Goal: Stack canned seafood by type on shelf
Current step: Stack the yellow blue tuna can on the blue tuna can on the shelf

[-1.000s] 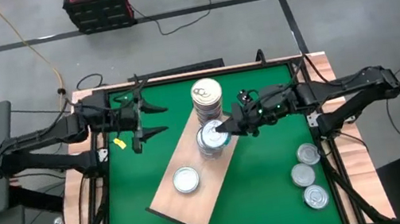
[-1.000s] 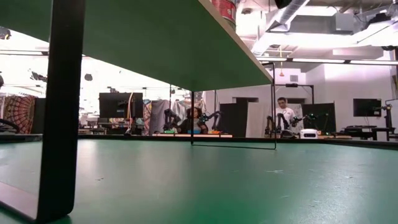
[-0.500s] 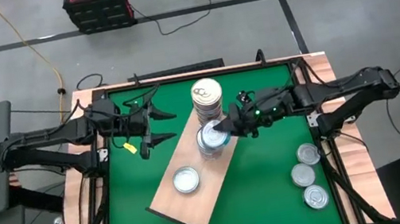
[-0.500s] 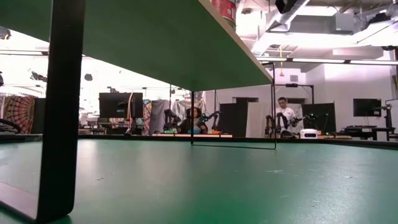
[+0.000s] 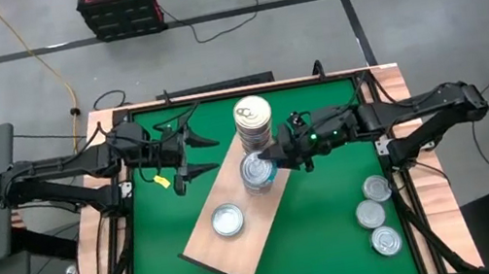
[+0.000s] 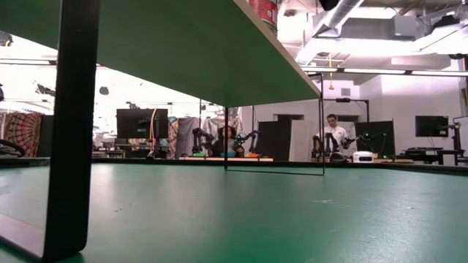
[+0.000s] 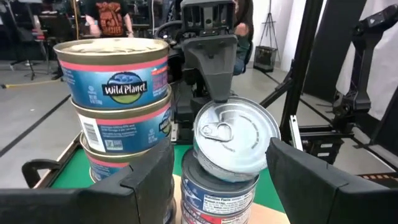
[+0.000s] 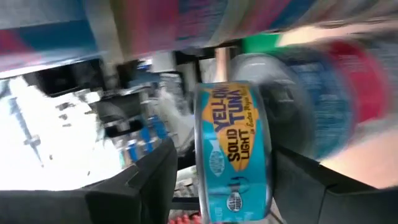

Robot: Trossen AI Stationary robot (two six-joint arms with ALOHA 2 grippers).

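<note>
Left claw (image 5: 190, 155) advanced, spread; right claw (image 5: 271, 159) pinching tin (image 5: 255, 167) over shelf (image 5: 205, 246); green table (image 5: 328, 232).

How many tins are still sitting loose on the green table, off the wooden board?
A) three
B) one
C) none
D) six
A: three silver-lidded tins sit in a row on the green table near its right edge, off the wooden board, which carries two stacks and a single tin.

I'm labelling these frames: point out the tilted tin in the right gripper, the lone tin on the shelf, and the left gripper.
tilted tin (image 7: 235, 138): left wrist view, on its lid.
lone tin (image 5: 226, 220): high view, lid centre.
left gripper (image 5: 190, 155): high view, between its fingertips.
</note>
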